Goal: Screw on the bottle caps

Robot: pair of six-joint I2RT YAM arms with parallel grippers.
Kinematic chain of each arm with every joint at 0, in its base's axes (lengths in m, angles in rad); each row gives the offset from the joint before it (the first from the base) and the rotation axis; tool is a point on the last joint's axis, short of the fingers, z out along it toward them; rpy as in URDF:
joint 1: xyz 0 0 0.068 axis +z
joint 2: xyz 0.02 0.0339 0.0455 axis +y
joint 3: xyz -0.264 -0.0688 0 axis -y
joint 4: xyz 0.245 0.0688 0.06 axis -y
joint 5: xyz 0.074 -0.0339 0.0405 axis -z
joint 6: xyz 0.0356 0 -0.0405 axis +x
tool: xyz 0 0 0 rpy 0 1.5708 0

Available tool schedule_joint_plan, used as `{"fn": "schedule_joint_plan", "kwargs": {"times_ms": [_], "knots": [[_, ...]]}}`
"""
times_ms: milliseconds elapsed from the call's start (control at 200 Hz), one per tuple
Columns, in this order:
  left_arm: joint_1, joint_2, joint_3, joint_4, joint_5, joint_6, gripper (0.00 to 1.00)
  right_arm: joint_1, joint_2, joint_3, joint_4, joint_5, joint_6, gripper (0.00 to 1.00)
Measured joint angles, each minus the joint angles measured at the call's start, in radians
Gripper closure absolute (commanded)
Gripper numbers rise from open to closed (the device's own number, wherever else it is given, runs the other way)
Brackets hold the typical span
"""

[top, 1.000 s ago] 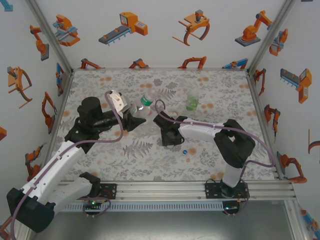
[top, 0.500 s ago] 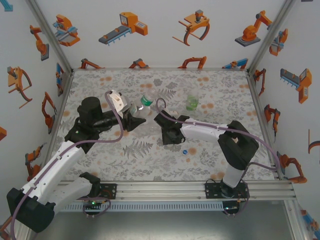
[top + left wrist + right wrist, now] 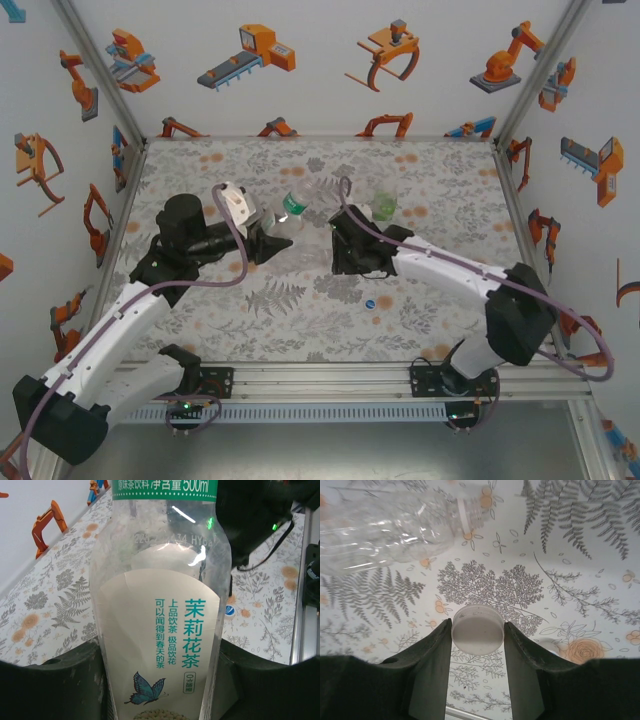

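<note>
White left arm and right arm, black joints, looping purple cables, perhaps green base lights.

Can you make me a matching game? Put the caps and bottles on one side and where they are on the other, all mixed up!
1. white cap
2. blue cap
3. labelled bottle
4. green bottle

A. in the left fingers
B. on the table, farther back
C. in the right fingers
D. on the table, nearer side

Pairs: 1-C, 2-D, 3-A, 4-B
</note>
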State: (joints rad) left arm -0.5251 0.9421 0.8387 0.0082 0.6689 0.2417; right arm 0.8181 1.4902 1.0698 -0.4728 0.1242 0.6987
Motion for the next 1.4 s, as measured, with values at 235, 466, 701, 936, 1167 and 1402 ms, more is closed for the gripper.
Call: {"fn": "schedule_joint_plan", "kwargs": {"times_ms": [235, 466, 701, 936, 1167, 1402], "knots": [[-0.011, 0.000, 0.020, -0.051, -0.007, 0.058, 1.00, -0.073, -0.196, -0.053, 0.109, -0.092, -0.120, 0.74], [-0.038, 0.007, 0.026, -0.108, -0.018, 0.152, 1.00, -0.089, -0.375, -0.113, 0.258, -0.195, -0.296, 0.76], [-0.061, 0.002, 0.026, -0.182, -0.024, 0.292, 1.00, -0.089, -0.570, -0.212, 0.421, -0.354, -0.490, 0.83], [-0.086, -0.037, 0.026, -0.230, -0.026, 0.427, 1.00, -0.089, -0.682, -0.211, 0.444, -0.562, -0.723, 0.84], [-0.129, -0.035, 0.026, -0.292, -0.042, 0.512, 1.00, -0.089, -0.687, -0.187, 0.437, -0.729, -0.882, 0.85], [-0.150, -0.028, 0.026, -0.330, -0.060, 0.553, 1.00, -0.089, -0.679, -0.184, 0.446, -0.835, -1.013, 0.87]]}}
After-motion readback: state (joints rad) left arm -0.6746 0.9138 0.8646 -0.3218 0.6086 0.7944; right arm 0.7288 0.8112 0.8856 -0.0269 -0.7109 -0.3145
